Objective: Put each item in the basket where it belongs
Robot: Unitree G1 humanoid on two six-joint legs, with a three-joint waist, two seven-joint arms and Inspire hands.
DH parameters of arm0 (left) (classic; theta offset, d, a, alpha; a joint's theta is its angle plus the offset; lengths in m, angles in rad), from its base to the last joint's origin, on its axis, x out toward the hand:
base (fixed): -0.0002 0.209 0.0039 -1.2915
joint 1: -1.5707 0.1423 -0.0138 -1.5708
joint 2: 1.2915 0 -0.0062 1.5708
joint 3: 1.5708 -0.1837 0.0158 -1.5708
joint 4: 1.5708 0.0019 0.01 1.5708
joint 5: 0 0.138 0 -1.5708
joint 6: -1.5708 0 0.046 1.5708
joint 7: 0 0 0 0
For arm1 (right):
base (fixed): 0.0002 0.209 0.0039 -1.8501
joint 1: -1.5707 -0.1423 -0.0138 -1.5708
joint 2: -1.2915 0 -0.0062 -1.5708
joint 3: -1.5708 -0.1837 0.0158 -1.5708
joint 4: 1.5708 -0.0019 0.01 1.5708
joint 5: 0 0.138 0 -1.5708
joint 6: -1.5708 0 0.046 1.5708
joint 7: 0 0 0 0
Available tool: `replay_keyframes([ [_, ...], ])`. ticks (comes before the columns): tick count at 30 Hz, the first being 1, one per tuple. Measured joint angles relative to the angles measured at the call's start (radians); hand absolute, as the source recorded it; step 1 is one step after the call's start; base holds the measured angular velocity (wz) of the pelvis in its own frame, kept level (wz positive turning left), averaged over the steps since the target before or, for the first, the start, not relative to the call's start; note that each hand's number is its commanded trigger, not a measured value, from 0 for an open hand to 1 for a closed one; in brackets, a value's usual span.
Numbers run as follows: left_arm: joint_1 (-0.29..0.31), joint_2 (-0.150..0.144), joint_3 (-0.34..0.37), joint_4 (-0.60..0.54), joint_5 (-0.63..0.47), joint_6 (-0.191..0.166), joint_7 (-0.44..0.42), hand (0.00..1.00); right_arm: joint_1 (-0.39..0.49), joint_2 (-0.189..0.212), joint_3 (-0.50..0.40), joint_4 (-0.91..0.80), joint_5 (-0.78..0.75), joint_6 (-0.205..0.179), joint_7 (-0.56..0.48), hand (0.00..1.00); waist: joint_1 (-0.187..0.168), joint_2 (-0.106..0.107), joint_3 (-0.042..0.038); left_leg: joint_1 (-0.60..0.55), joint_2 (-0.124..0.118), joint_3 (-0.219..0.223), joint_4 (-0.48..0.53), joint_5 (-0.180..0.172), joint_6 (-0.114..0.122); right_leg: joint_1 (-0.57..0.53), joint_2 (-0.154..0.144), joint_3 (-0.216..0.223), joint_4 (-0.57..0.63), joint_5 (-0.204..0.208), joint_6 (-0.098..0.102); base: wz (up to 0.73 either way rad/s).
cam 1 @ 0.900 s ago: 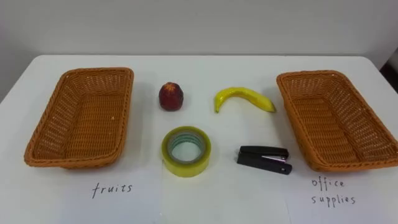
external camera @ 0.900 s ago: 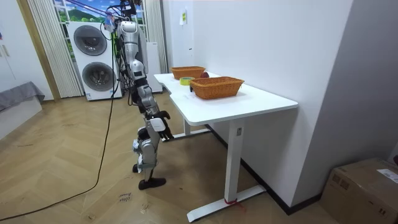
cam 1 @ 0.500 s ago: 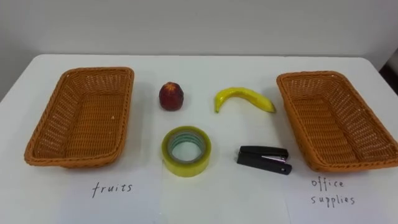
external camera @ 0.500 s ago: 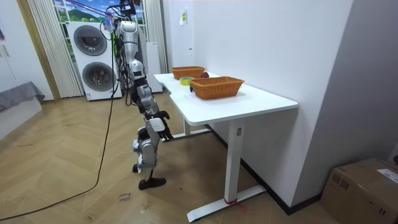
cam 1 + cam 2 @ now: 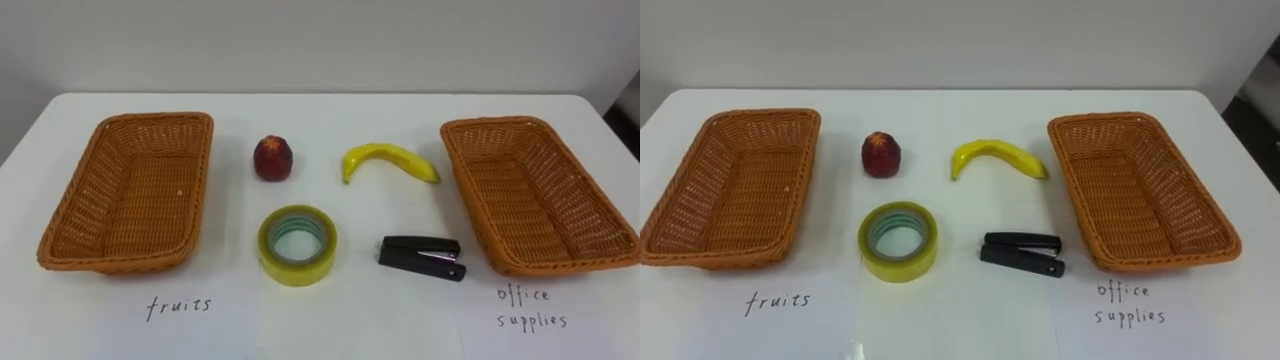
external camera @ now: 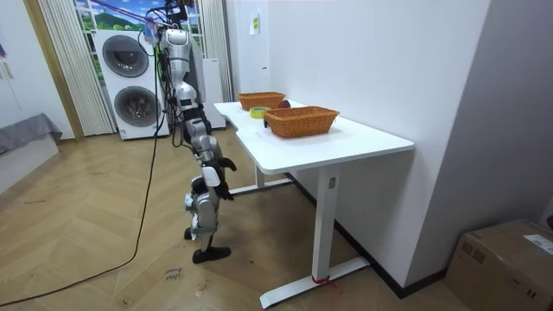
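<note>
On the white table [image 5: 330, 320] a red apple [image 5: 272, 158] and a yellow banana [image 5: 388, 160] lie in the far middle. Nearer me sit a roll of yellow tape [image 5: 297, 266] and a black stapler [image 5: 421, 256]. An empty wicker basket [image 5: 130, 195] stands at the left above a handwritten "fruits" label [image 5: 180, 305]. A second empty wicker basket [image 5: 530, 195] stands at the right above an "office supplies" label [image 5: 530, 308]. In the room view I stand at the table's long side, my right hand [image 6: 218, 164] hanging low by my hip, below the tabletop.
A white wall runs behind the table's far edge. In the room view two stacked washing machines [image 6: 130, 82] stand behind me, and a cardboard box [image 6: 510, 255] sits on the wooden floor at the room view's right.
In the room view my right arm has shifted a little and the hand has turned slightly. The eye view has shifted slightly; the things on the table have not moved.
</note>
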Motion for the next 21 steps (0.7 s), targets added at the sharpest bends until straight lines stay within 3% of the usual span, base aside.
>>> replay_keyframes([
  [6,0.001,0.013,0.047,0.001,0.007,0.008,-0.017,0.00,-0.001,-0.009,-0.129,-0.021,0.042,0.016,-0.068,0.00,-0.017,-0.010,-0.0065,0.001,0.000,0.003,0.000,0.000,0.000,-0.002,0.000,0.003,0.003,-0.002,0.000,0.00],
  [11,0.004,0.013,0.129,0.001,0.034,0.008,-0.018,0.00,-0.001,-0.011,-0.226,-0.059,0.075,0.013,-0.126,0.00,-0.018,-0.023,-0.0061,0.006,0.000,0.009,-0.002,0.000,0.000,-0.002,0.000,0.008,0.004,-0.002,0.000,-0.03],
  [15,0.010,0.015,0.159,0.001,0.045,0.008,-0.018,0.00,-0.013,-0.018,-0.261,-0.070,0.080,-0.011,-0.164,0.00,-0.017,-0.024,-0.0060,0.010,0.000,0.015,-0.004,0.000,0.000,-0.004,0.003,0.024,0.005,-0.002,0.001,-0.08],
  [21,0.024,0.019,0.166,0.001,0.063,0.019,-0.039,0.00,-0.016,-0.029,-0.303,-0.119,0.084,-0.007,-0.207,0.00,-0.037,-0.024,-0.0059,0.009,0.000,0.016,-0.004,0.000,0.000,-0.005,0.003,0.025,0.006,-0.003,0.001,0.00],
])
